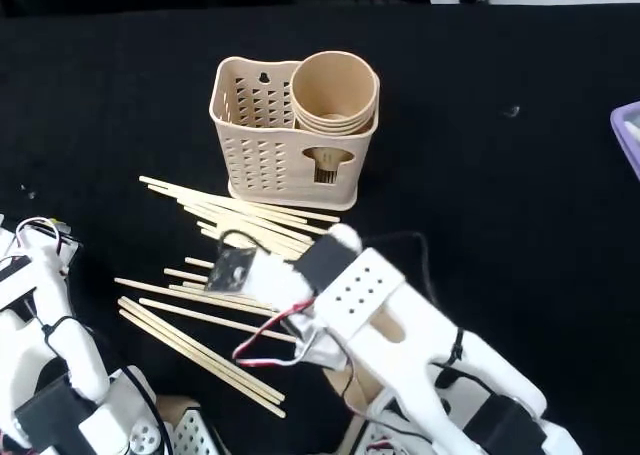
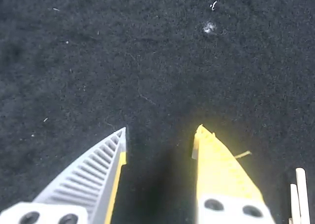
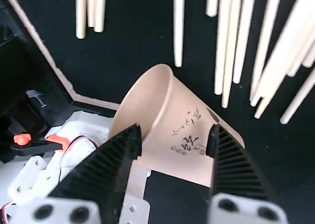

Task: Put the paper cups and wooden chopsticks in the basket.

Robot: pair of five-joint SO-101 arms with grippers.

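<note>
Paper cup — base hidden — lies under right end effector.

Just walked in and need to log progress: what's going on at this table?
The right gripper is open, its jaws either side of a paper cup lying on its side. A stack of cups already sits in the basket. The wooden chopsticks lie scattered on the black table, and the left gripper hangs open above it.

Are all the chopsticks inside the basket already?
No, many chopsticks lie scattered on the table, outside the basket.
</note>
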